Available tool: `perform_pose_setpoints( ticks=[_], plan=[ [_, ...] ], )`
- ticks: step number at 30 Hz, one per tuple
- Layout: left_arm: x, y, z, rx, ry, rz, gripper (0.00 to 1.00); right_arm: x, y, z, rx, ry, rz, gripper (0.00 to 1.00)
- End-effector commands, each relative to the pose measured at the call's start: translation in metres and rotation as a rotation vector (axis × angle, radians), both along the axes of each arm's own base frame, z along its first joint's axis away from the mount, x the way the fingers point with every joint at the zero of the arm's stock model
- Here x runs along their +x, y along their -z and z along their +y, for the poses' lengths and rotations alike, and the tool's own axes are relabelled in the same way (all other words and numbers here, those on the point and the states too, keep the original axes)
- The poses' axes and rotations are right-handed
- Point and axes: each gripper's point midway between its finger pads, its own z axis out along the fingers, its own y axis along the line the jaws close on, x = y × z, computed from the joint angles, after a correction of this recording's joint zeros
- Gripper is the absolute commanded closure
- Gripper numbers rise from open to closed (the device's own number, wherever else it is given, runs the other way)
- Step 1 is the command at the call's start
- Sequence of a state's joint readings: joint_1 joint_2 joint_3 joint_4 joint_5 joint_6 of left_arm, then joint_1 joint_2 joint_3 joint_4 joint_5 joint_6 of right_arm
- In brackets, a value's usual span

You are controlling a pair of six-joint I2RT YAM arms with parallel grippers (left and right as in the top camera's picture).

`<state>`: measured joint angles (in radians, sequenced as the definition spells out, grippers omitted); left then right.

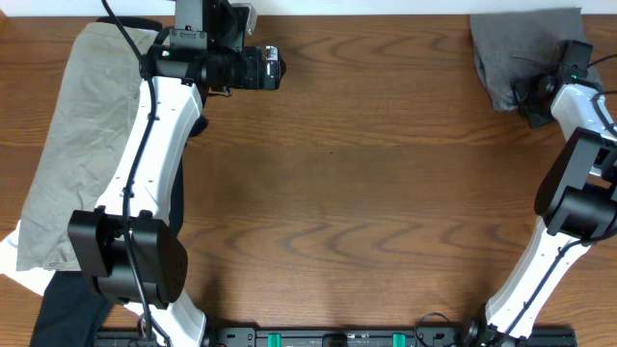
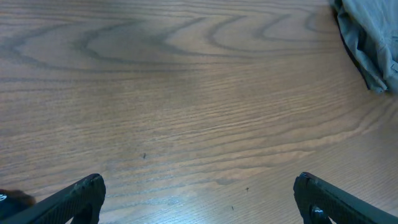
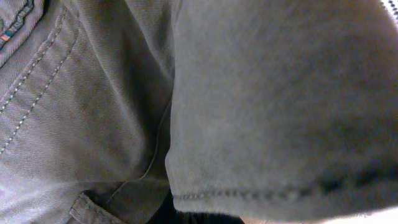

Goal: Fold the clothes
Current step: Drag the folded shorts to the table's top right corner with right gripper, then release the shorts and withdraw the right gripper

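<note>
The mid-grey shorts (image 1: pixel 516 53) lie bunched at the table's far right corner. They also show in the left wrist view (image 2: pixel 373 43) at the top right. My right gripper (image 1: pixel 533 96) is at the shorts' near edge. In the right wrist view grey cloth (image 3: pixel 249 93) with a stitched hem and a pocket seam fills the frame and hides the fingers; the gripper appears shut on a fold of it. My left gripper (image 1: pixel 273 67) is open and empty over bare wood at the far left-centre, its fingertips wide apart (image 2: pixel 200 199).
A paler khaki-beige garment (image 1: pixel 77 145) lies spread along the left edge under my left arm. A black garment (image 1: pixel 63 308) lies at the near left, next to something white (image 1: pixel 12 255). The wooden table (image 1: pixel 366 193) lies between the two arms.
</note>
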<state>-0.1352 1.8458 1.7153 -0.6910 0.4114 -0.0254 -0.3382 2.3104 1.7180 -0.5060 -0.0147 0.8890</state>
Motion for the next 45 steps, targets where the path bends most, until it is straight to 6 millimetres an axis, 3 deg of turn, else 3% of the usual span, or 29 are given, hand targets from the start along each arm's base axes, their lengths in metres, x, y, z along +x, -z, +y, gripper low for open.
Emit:
perform_pose_setpoints(
  ticks=[1, 6, 7, 10, 13, 16, 22, 27, 30, 34, 39, 45],
  plan=[
    [0.005, 0.001, 0.0, 0.007, 0.001, -0.007, 0.02, -0.013, 0.034, 0.025, 0.071, -0.078, 0.073, 0.99],
    [0.005, 0.001, 0.0, 0.007, 0.001, -0.006, 0.02, -0.01, 0.032, 0.026, 0.066, -0.081, 0.061, 0.97],
    [0.005, 0.001, 0.0, 0.006, 0.001, -0.006, 0.02, -0.01, 0.032, 0.026, 0.066, -0.081, 0.061, 0.87],
    [0.005, 0.001, 0.0, 0.006, 0.001, -0.006, 0.02, -0.01, 0.032, 0.026, 0.061, -0.1, 0.064, 0.44],
    [0.005, 0.001, 0.0, 0.007, 0.001, -0.006, 0.02, -0.016, 0.024, 0.026, 0.065, -0.104, 0.078, 0.35],
    [0.005, 0.001, 0.0, 0.007, 0.001, -0.006, 0.02, -0.023, 0.001, 0.018, 0.042, -0.083, 0.083, 0.3],
    [0.004, 0.002, 0.0, 0.007, 0.001, -0.002, 0.02, -0.039, -0.073, 0.01, -0.047, -0.109, 0.051, 0.01],
    [0.003, 0.003, 0.001, 0.008, 0.001, 0.005, 0.02, -0.054, -0.135, 0.023, -0.099, -0.241, -0.003, 0.01],
    [0.003, 0.003, 0.001, 0.008, 0.001, 0.005, 0.02, -0.052, -0.182, 0.047, -0.156, -0.465, -0.116, 0.01],
    [0.003, 0.003, 0.001, 0.008, 0.001, 0.005, 0.02, -0.062, -0.26, 0.087, -0.262, -0.695, -0.305, 0.01],
    [0.003, 0.002, 0.001, 0.008, 0.001, 0.004, 0.02, -0.095, -0.345, 0.122, -0.348, -0.744, -0.493, 0.01],
    [0.003, 0.002, 0.001, 0.008, 0.001, 0.004, 0.02, -0.137, -0.407, 0.134, -0.445, -0.729, -0.63, 0.01]
  ],
)
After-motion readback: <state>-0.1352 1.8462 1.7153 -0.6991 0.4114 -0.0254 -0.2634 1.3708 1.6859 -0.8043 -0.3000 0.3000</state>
